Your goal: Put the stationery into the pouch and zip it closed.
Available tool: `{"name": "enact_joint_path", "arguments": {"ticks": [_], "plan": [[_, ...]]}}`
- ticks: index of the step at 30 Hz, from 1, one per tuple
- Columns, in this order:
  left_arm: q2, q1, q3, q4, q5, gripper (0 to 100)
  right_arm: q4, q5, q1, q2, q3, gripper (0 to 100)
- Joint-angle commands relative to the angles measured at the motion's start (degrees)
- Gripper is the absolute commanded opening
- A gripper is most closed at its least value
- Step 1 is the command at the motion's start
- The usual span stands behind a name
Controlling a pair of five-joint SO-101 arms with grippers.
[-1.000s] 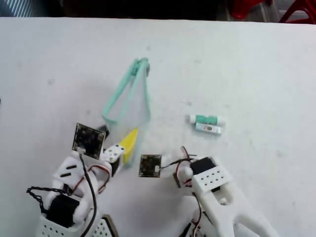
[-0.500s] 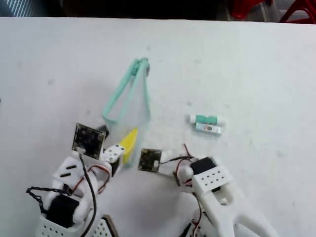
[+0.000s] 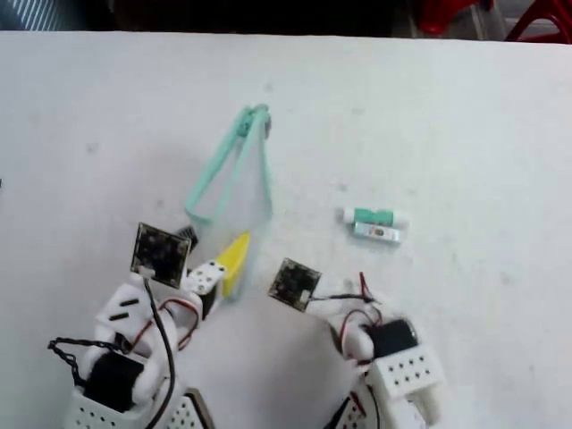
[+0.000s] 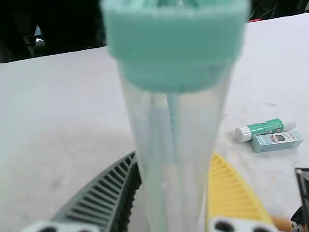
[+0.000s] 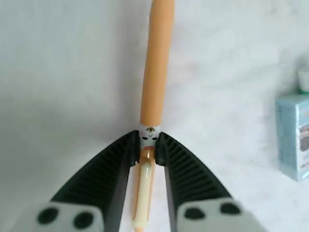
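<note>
Orange pen (image 5: 155,72), one, juts straight out of the right claw (image 5: 147,142), which is clamped on its pale end. One clear pouch (image 3: 234,174) stretches away from the left claw (image 4: 171,169), pinched at its near end. One glue stick (image 3: 375,215) and one small box (image 3: 376,232) lie nearby.

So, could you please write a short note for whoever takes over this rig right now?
The left pincer is shut on the near end of the pouch, which is held up off the table; its zip looks open.
The right pincer is shut on an orange pen.
The glue stick and small box lie side by side, right of the pouch.
Done: pen gripped.
Left: put the pen, glue stick and small box in, then zip the pouch closed.
</note>
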Motion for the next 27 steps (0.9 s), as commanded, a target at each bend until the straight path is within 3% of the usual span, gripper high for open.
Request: {"name": "enact_joint_path", "arguments": {"ticks": [1,3,9,15,27], "plan": [[0.1,-0.3,-0.4,-2.0,0.6,22,9.2,-0.6,0.8,-21.8,2.5,1.7],[0.1,-0.2,-0.4,-2.0,0.6,22,13.1,-2.4,0.9,-28.5,3.3,1.7],[0.1,-0.2,-0.4,-2.0,0.6,22,4.3,-4.0,6.7,-20.1,2.3,1.7],[0.1,-0.2,-0.4,-1.8,0.7,22,5.4,-13.8,12.2,-23.1,-1.9,1.7],[0.1,-0.2,-0.4,-1.8,0.6,22,-0.3,-30.2,31.9,-26.8,-3.7,1.7]]}}
